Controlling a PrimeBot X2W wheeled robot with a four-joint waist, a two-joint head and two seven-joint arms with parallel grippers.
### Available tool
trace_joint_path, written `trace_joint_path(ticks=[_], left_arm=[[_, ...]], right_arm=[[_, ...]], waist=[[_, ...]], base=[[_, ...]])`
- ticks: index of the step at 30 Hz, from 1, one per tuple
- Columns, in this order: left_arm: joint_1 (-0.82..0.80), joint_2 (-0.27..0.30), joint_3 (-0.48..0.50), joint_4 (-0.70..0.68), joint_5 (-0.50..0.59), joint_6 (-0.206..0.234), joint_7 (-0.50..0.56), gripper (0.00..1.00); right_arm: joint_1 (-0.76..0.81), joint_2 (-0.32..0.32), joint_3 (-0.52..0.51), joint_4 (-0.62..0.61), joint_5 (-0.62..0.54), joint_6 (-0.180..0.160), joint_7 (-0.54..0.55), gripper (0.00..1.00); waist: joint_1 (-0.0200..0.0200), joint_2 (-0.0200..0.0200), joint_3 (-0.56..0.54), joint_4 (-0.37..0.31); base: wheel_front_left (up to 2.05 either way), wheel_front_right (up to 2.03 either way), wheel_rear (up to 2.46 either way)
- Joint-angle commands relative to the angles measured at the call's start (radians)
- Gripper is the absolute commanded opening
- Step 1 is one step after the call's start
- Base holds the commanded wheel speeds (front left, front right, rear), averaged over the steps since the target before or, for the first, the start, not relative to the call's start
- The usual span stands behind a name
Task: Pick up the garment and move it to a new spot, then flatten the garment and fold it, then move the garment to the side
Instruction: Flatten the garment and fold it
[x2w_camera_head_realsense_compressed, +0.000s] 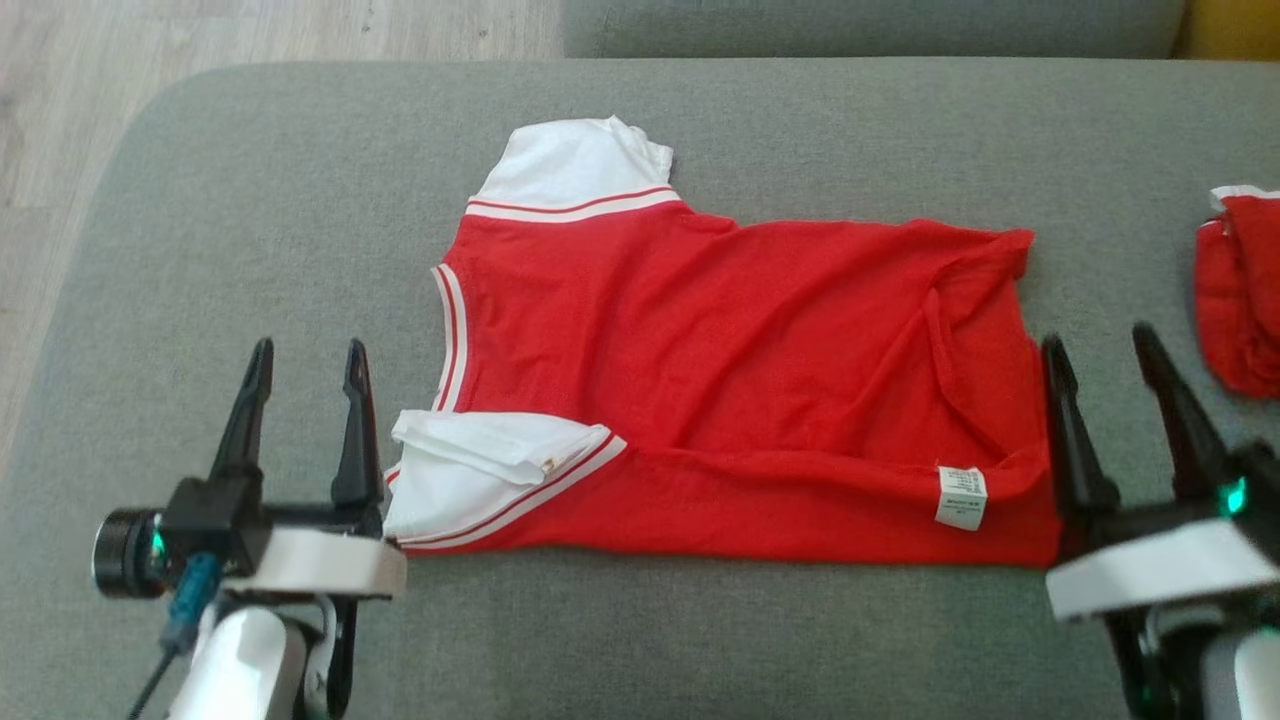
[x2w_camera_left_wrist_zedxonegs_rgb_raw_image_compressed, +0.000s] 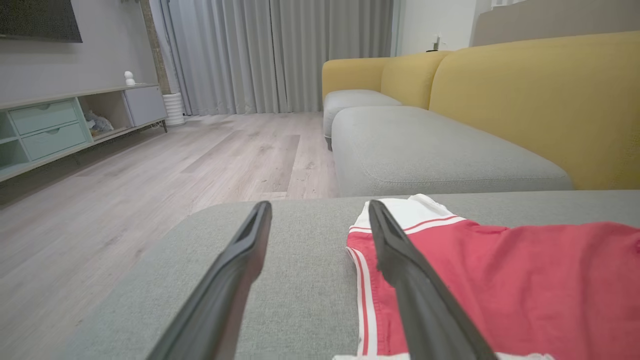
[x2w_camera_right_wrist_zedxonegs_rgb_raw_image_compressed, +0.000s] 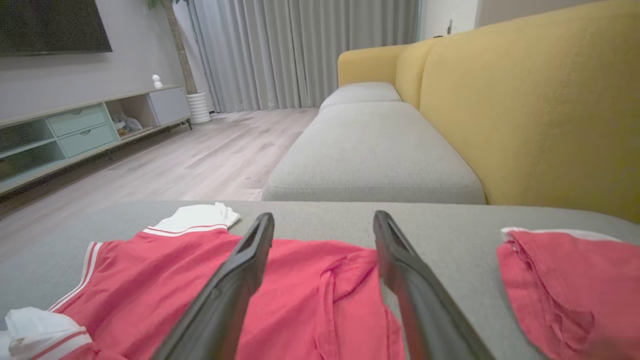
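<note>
A red garment (x2w_camera_head_realsense_compressed: 720, 380) with white sleeves and red-and-white trim lies spread on the grey cushion (x2w_camera_head_realsense_compressed: 300, 200), its collar toward the left and a white label near its lower right hem. It appears again as the garment (x2w_camera_left_wrist_zedxonegs_rgb_raw_image_compressed: 525, 280) in the left wrist view and the garment (x2w_camera_right_wrist_zedxonegs_rgb_raw_image_compressed: 310, 290) in the right wrist view. My left gripper (x2w_camera_head_realsense_compressed: 305, 350) stands open just left of the folded near sleeve, holding nothing. At the garment's right edge my right gripper (x2w_camera_head_realsense_compressed: 1100, 345) is open too, with nothing between its fingers.
A second bunched red garment (x2w_camera_head_realsense_compressed: 1240, 290) lies at the cushion's far right edge, also the bunched garment (x2w_camera_right_wrist_zedxonegs_rgb_raw_image_compressed: 565, 280). Wooden floor (x2w_camera_head_realsense_compressed: 150, 60) lies beyond the cushion's left edge. A yellow sofa back (x2w_camera_right_wrist_zedxonegs_rgb_raw_image_compressed: 540, 110) and another grey seat (x2w_camera_left_wrist_zedxonegs_rgb_raw_image_compressed: 425, 145) stand ahead.
</note>
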Motion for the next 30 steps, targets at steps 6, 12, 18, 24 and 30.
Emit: trace_joint_path(ticks=[6, 12, 18, 24, 30], left_arm=[[0.038, 0.021, 0.029, -0.061, 0.011, 0.04, 0.009, 1.0], [0.06, 0.007, 0.033, -0.054, -0.002, 0.046, -0.037, 1.0], [0.056, -0.001, 0.024, -0.027, -0.005, 0.03, -0.073, 1.0], [0.058, -0.009, -0.006, 0.043, -0.024, 0.004, -0.035, 1.0], [0.039, -0.028, -0.04, 0.172, -0.083, -0.049, 0.075, 1.0]], right_arm=[[0.074, 0.03, 0.015, -0.072, 0.004, -0.001, -0.007, 1.0], [0.094, 0.041, 0.019, -0.059, 0.022, -0.001, -0.017, 1.0], [0.1, 0.042, 0.009, -0.049, 0.034, -0.001, -0.015, 1.0], [0.136, 0.042, 0.0, 0.024, 0.039, -0.001, 0.04, 1.0], [0.144, 0.01, -0.025, 0.174, 0.066, -0.001, 0.082, 1.0]], waist=[[0.0, 0.0, -0.01, -0.012], [0.0, 0.0, -0.019, -0.014], [0.0, 0.0, -0.033, -0.005], [0.0, 0.0, -0.034, 0.0], [0.0, 0.0, 0.002, -0.004]], base=[[0.0, 0.0, 0.0], [0.0, 0.0, 0.0], [0.0, 0.0, 0.0], [0.0, 0.0, 0.0], [0.0, 0.0, 0.0]])
